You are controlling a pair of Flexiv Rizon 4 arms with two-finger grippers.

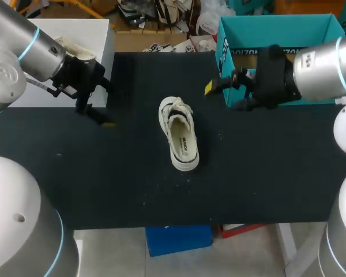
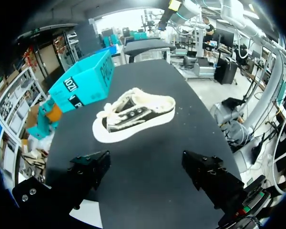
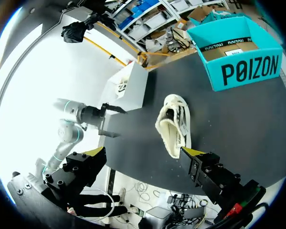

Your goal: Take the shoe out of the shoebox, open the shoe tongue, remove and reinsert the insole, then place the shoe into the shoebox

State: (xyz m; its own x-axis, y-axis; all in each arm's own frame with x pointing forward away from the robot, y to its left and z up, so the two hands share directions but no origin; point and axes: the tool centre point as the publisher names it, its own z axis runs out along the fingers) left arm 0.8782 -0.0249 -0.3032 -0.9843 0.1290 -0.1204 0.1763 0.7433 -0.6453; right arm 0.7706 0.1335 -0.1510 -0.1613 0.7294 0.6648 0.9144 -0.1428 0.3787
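1. Surroundings. A white rectangular block [image 1: 95, 34] occupies the far left corner of the table, just behind our left gripper [image 1: 95, 115]. An open teal cardboard shoebox [image 1: 277, 34] stands at the far right corner, and its brown inner floor shows in the right wrist view. Our right gripper [image 1: 225, 97] hangs in front of the shoebox wall that faces the table's middle. Our right arm covers part of the box's near wall in the head view.

2. Surface. The matte black tabletop [image 1: 265, 173] carries a few pale specks scattered near the shoe.

3. Tools. The left gripper is released. Its 2 black fingers [image 2: 93, 167] spread wide over bare tabletop, with the shoe ahead of them. The right gripper is likewise released. Its 2 yellow-tipped fingers [image 3: 193, 153] stand wide apart above the table, with the shoe ahead of them.

4. Task item. The cream-white low-top sneaker [image 1: 179, 134] rests on its sole at the middle of the table, outside the shoebox. It lies between the 2 grippers and apart from both. Its toe points toward the far edge and its heel toward the near edge. The laces lie loose over the front. The opening shows a cream lining and a pale insole with a dark print.
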